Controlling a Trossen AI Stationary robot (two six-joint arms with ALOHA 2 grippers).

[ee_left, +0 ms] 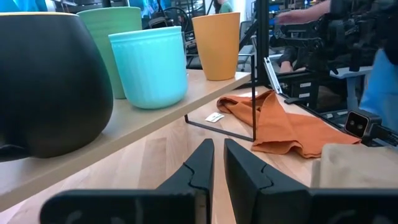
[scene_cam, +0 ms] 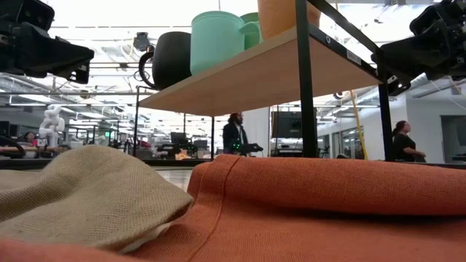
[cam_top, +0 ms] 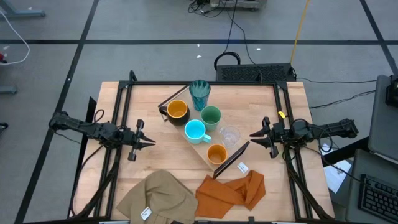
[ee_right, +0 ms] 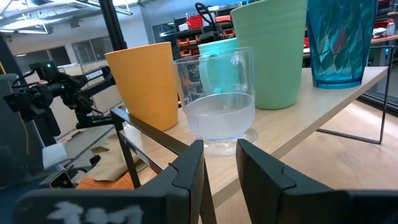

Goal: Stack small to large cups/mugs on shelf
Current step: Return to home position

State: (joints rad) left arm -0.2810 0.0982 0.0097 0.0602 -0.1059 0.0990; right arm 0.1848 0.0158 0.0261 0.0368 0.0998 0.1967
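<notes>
Light-wood shelf (scene_cam: pixel 255 76) carried all six. Orange cup (cam_top: pixel 216 153) stood at one end, then clear tumbler (cam_top: pixel 230 135), light-blue mug (cam_top: pixel 196 130), green cup (cam_top: pixel 211 116), dark mug (cam_top: pixel 177 111), and teal cup (cam_top: pixel 199 93) at the far end. The job looked done bar the arm retreat.

Left gripper (cam_top: pixel 152 142) hung off one long side of the shelf, fingers pinched almost together, empty. Right gripper (cam_top: pixel 252 134) hung off the opposite side, gap narrow, empty, aimed at the tumbler.

Risks, my read:
- The tumbler sat near the shelf's edge, in front of the right gripper. Any forward or sweeping drift could tip it off.
- Same for the dark mug on the left gripper's side.
- A clip on a wire bracket (scene_cam: pixel 301 109) would shake the whole shelf.
</notes>
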